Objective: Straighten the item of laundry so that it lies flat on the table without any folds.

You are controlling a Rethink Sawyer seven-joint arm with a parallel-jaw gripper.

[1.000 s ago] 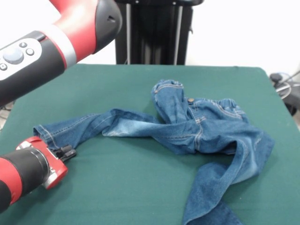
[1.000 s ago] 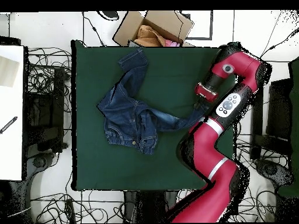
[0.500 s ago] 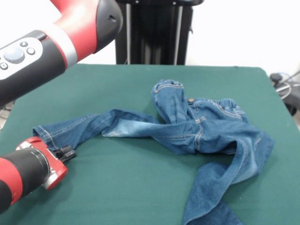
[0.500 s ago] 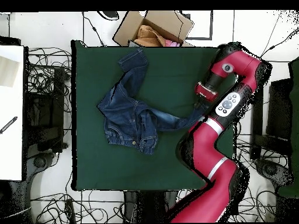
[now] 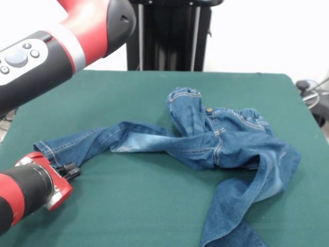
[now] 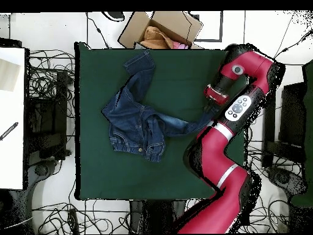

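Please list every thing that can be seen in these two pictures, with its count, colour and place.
jeans: one, blue denim, crumpled mid-table, one leg stretched toward the end effector
table: one, dark green cloth, fills the front view
cardboard box: one, brown, holding something tan and pink, on the floor past the table's top edge in the overhead view
cables: many, black, on the floor around the table
white surface: one, overhead view's left edge
arm: one, red and black
end effector: one, red and black, at the stretched leg's hem
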